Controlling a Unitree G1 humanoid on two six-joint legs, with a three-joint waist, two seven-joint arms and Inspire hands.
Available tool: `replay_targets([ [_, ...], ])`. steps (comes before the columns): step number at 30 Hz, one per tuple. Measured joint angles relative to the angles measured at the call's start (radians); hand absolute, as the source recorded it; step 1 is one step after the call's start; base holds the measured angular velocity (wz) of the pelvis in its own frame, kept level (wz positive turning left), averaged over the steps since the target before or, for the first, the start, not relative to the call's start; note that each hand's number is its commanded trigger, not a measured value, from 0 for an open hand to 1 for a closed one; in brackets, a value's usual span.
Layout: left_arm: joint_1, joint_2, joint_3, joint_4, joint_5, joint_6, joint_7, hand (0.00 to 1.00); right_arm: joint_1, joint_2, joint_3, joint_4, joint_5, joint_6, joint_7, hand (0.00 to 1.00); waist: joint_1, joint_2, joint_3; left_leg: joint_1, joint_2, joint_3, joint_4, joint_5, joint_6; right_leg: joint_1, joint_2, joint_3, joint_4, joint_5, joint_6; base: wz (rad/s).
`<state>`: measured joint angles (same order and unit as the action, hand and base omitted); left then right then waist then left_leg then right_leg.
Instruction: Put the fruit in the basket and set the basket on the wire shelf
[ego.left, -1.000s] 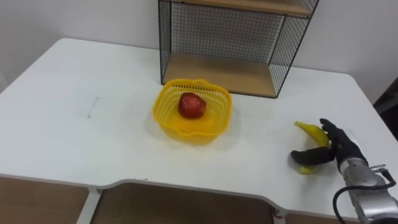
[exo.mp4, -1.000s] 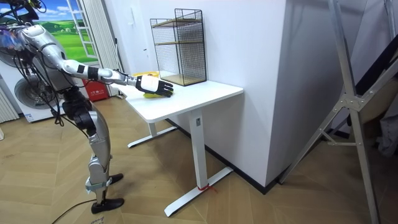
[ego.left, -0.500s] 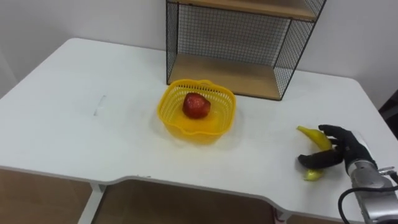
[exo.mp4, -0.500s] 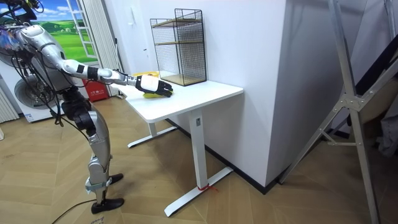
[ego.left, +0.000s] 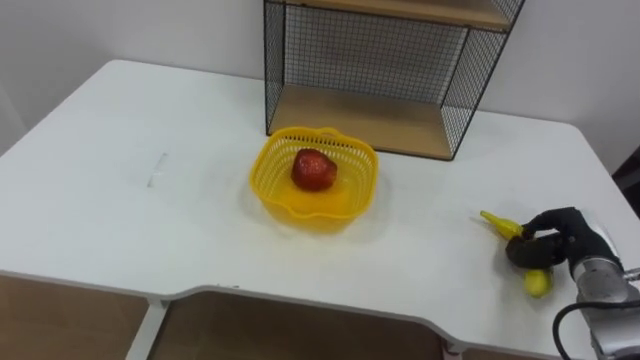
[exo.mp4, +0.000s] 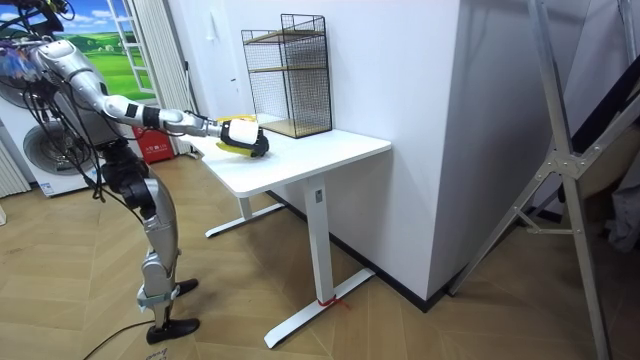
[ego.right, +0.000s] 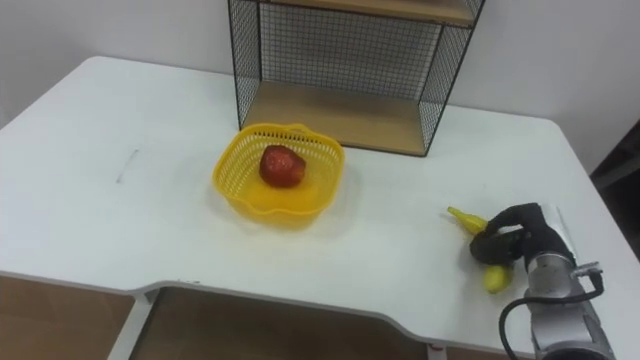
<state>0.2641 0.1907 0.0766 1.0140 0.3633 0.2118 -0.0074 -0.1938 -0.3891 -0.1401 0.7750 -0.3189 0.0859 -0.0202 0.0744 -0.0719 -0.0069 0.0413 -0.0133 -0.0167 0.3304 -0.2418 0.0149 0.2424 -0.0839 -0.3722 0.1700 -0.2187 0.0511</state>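
Curled now where a second ago they lay spread, the fingers of the black right hand have closed round the yellow banana. The fruit sits near the right edge of the white table, towards its front right corner. The hand covers the banana's middle. A thin stem end pokes out on the side towards the table's centre, and a rounded yellow tip shows on the near side below the fingers. Whether the banana is raised clear of the tabletop cannot be told. The forearm comes in from the front right corner with the back of the hand turned outward to the right. In the room view the robot stands at the long front side of the table with this arm stretched out level over it.

Well apart, near the middle of the table, stands the yellow plastic lattice basket with a red apple inside. Just behind the basket, at the back edge, is the black wire shelf with wooden boards.
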Motion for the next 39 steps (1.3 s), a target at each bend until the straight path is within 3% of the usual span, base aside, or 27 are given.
replay_targets([
  [14, -0.006, 0.001, 0.000, 0.002, 0.000, -0.011, -0.003, 0.00, -0.001, 0.004, 0.003, -0.018, 0.089, 0.016, 0.000, 1.00, 0.015, -0.008, 0.0031, 0.004, 0.005, 0.024, -0.009, 0.000, 0.000, -0.017, -0.003, 0.027, 0.016, 0.001, -0.001, -0.05],
  [17, -0.006, 0.001, -0.001, 0.002, 0.000, -0.011, -0.003, 0.00, -0.002, 0.009, 0.004, -0.044, 0.198, 0.028, 0.000, 1.00, 0.016, -0.008, 0.0071, 0.001, 0.010, 0.041, -0.012, 0.000, 0.000, -0.025, -0.002, 0.034, 0.020, 0.002, -0.003, -0.14],
  [20, -0.007, 0.001, -0.001, 0.002, 0.001, -0.012, -0.003, 0.00, -0.001, 0.044, 0.007, -0.088, 0.324, 0.047, -0.009, 1.00, 0.011, -0.009, 0.0104, -0.002, 0.015, 0.057, -0.016, 0.001, 0.000, -0.044, -0.002, 0.048, 0.035, 0.003, -0.003, -0.17],
  [23, -0.004, 0.000, -0.002, 0.001, 0.002, -0.014, -0.003, 0.00, 0.009, 0.070, 0.031, -0.182, 0.435, 0.048, -0.005, 1.00, 0.008, -0.006, 0.0110, -0.014, 0.016, 0.066, -0.017, 0.001, 0.000, -0.060, -0.002, 0.057, 0.033, 0.004, -0.005, -0.09],
  [28, 0.007, 0.000, -0.003, 0.001, 0.001, -0.014, -0.001, 0.00, 0.010, 0.073, 0.097, -0.311, 0.616, 0.046, 0.001, 1.00, 0.012, 0.005, 0.0085, -0.013, 0.015, 0.072, -0.026, 0.002, 0.002, -0.066, -0.003, 0.065, 0.033, 0.005, -0.003, -0.02],
  [39, 0.013, -0.009, -0.003, 0.001, 0.002, -0.014, 0.004, 0.00, 0.000, 0.076, 0.136, -0.414, 0.714, 0.041, -0.015, 1.00, 0.013, 0.018, 0.0086, 0.002, 0.016, 0.069, -0.031, 0.004, 0.000, -0.050, -0.002, 0.064, 0.031, 0.005, -0.003, 0.01],
])
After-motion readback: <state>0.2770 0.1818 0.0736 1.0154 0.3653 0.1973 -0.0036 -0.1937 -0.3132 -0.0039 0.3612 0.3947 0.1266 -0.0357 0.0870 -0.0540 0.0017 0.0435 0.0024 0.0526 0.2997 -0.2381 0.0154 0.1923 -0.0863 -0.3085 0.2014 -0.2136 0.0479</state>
